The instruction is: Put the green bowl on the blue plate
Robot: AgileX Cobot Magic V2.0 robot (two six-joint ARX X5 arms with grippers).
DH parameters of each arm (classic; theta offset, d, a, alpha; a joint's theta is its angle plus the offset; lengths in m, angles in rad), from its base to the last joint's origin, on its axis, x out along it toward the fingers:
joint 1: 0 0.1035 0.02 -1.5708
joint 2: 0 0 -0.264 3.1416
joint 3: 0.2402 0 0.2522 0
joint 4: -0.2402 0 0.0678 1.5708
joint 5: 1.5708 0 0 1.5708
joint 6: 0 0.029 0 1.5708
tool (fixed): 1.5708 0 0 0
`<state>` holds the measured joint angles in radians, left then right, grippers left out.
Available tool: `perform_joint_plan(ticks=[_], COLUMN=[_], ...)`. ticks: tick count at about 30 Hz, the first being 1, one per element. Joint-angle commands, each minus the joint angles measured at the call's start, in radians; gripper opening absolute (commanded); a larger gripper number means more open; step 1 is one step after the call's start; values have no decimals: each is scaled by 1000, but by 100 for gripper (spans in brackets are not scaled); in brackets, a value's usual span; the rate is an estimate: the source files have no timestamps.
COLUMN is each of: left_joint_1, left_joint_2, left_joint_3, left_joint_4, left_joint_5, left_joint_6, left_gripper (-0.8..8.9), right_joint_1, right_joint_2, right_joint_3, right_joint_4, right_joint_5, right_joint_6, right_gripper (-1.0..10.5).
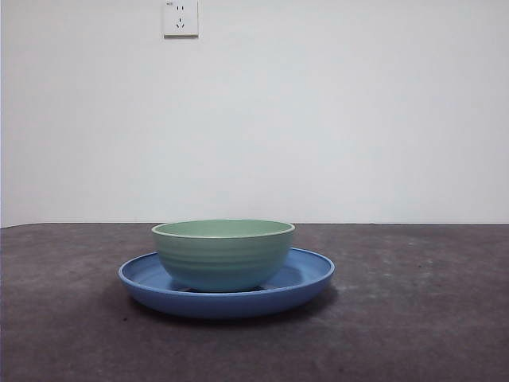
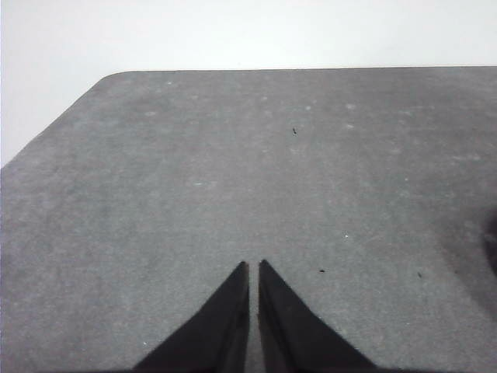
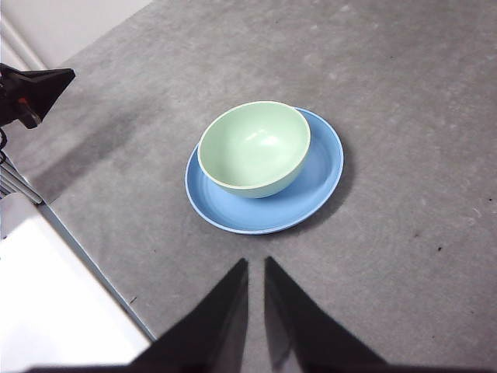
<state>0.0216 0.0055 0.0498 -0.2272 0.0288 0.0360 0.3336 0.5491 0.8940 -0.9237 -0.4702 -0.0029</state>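
Dark grey mottled table (image 1: 413,318) fills foreground, surface matte, faintly speckled. Blue plate (image 1: 306,280) rests flat on it, mid-table. Green bowl (image 1: 223,255) sits upright inside plate, off-centre, near one side of rim. Plain white wall (image 1: 358,111) behind table; white wall socket (image 1: 180,17) high up. Right gripper (image 3: 256,264) hangs above table, apart from plate, jaws nearly together, holding nothing. Left gripper (image 2: 254,266) over bare table near rounded corner, jaws clenched, empty.
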Motion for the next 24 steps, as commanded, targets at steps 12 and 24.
perform_joint_plan(ticks=[12, 24], left_joint_1=[0, 0], left_joint_2=[-2, -2], left_joint_3=[-19, -19], left_joint_4=[-11, -11], left_joint_5=[5, 5], left_joint_6=[12, 12], left_gripper=[19, 19], right_joint_1=[5, -178], right_joint_2=[4, -120], right_joint_3=[8, -39], right_joint_4=[10, 64], right_joint_5=[-1, 2], right_joint_6=[2, -50], right_gripper=[32, 32])
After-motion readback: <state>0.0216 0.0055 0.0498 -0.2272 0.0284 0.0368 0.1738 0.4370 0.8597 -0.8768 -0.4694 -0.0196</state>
